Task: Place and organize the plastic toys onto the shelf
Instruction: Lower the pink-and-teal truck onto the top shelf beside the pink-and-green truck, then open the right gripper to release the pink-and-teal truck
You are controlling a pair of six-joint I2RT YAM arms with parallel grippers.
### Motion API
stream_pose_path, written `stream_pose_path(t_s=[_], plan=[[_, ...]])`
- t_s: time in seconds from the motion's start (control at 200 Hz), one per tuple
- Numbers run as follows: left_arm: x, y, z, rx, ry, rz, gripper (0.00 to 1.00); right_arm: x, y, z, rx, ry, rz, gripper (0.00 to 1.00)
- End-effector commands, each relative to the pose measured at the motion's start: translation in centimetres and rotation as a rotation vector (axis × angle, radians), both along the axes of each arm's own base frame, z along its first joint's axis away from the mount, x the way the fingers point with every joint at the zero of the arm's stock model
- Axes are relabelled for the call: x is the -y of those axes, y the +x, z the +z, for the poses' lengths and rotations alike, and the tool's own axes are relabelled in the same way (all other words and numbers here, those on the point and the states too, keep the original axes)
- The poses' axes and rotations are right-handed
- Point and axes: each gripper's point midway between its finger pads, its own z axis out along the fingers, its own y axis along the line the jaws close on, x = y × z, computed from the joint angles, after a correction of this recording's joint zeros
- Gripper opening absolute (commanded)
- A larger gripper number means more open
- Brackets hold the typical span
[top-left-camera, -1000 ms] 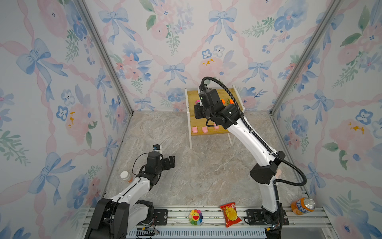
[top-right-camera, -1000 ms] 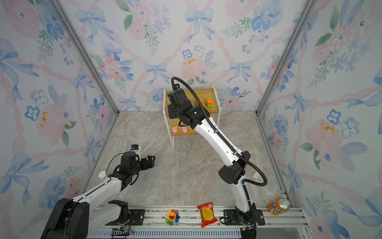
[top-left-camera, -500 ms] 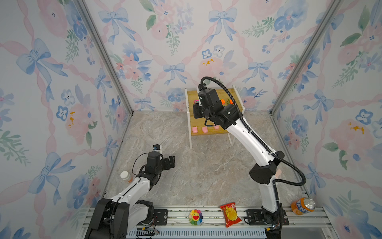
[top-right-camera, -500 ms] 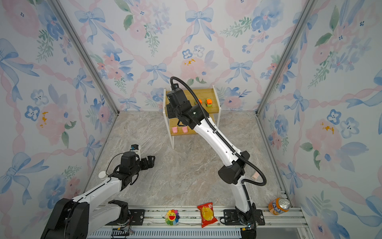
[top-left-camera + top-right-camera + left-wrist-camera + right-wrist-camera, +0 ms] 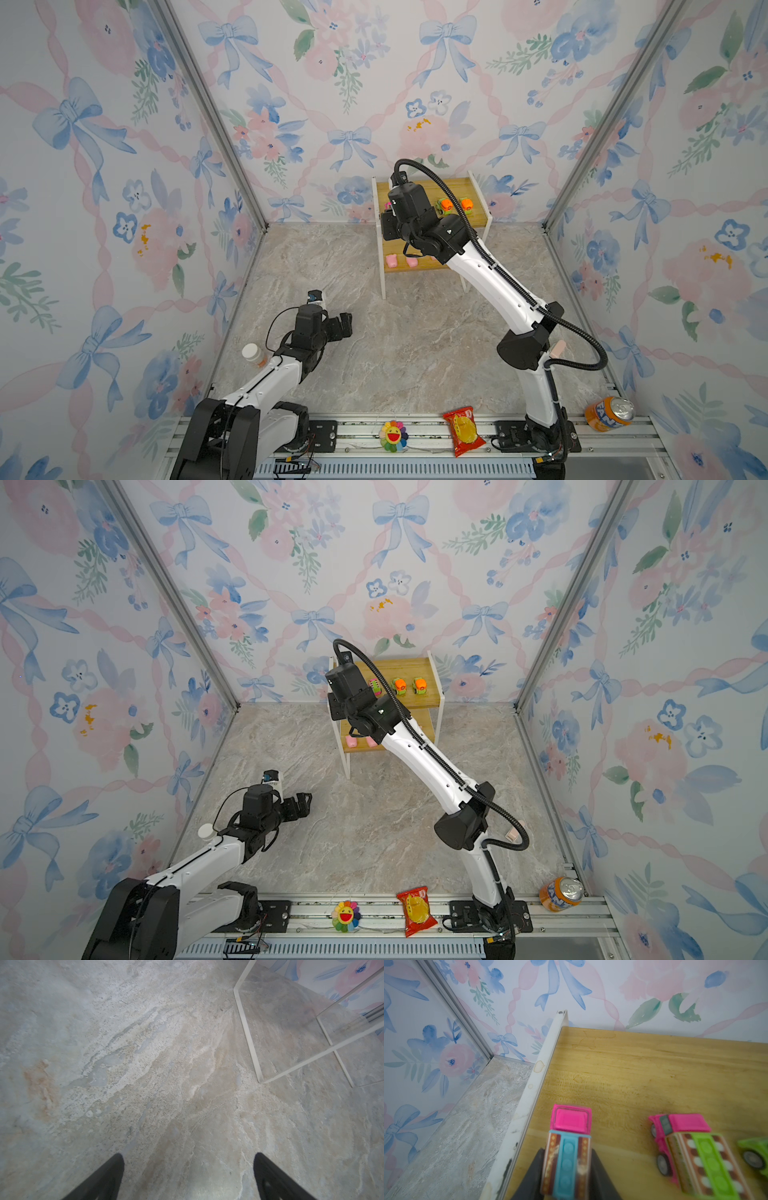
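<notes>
Shifted leftward, right jaws clamp pink-and-teal car [image 5: 566,1157] over shelf [image 5: 643,1076]; left jaws gape.

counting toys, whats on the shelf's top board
Top board: two orange-topped green cars, a pink-green car, and a pink-teal car clamped in the right end effector. Whether its wheels touch the wood is covered.

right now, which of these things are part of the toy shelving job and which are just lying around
Job: shelf; pink-and-teal car held by the right gripper; pink-and-green car; two orange-topped green cars; pink pigs on the lower board.
Lying about: smiling flower; red snack packet; orange can; white-capped bottle.
</notes>
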Motion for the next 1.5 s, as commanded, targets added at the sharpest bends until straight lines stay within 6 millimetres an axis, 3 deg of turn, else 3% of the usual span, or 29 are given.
stream_pose_path(t_s=[0.0,0.43,0.89,1.275,1.495], plan=[[-0.2,-0.3,-0.3,-0.001,-0.001,0.001,0.98,0.3,0.3,-0.1,0.020,-0.016,-0.032,0.31],[-0.2,-0.3,-0.2,0.002,-0.003,-0.001,0.98,0.5,0.2,0.2,0.028,-0.021,-0.033,0.32],[-0.1,-0.2,-0.3,-0.001,-0.002,-0.003,0.98,0.4,-0.6,1.0,0.037,-0.006,-0.001,0.44],[-0.2,-0.3,-0.3,-0.002,-0.002,-0.002,0.98,1.3,-2.6,2.3,0.052,0.003,0.020,0.51],[-0.2,-0.3,-0.4,-0.006,0.000,0.000,0.98,2.0,-5.4,3.3,0.025,0.020,0.086,0.54]])
